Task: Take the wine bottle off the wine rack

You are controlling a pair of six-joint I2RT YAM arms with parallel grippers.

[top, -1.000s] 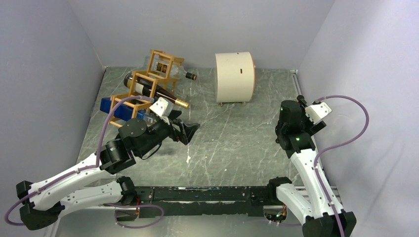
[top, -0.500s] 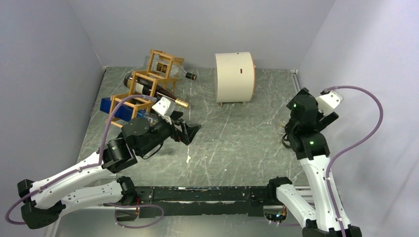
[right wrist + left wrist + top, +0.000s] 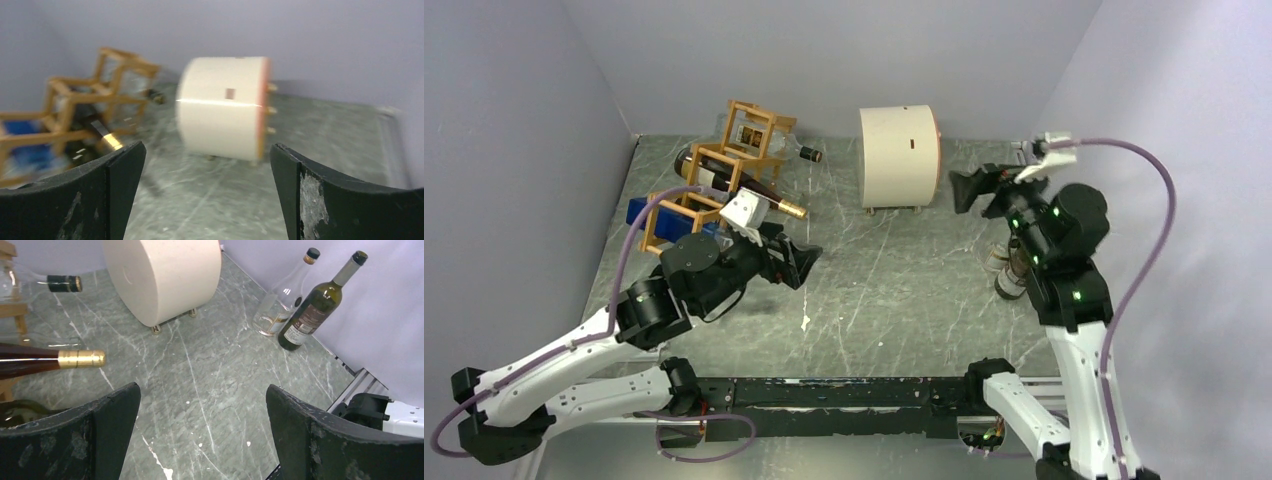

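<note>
Right gripper has swung up toward the far edge, gaping empty; left gripper, splayed empty, sits near the racked wine bottle.

Plain pale lavender-grey walls on three sides: back wall, left wall, right wall. Grey-green marble-pattern tabletop, white veins, a few white specks near the front. Long black rail along near edge, metal strip along right edge. Light even and diffuse, shadows soft.

A cream drum lies sideways on the grey marble table.
</note>
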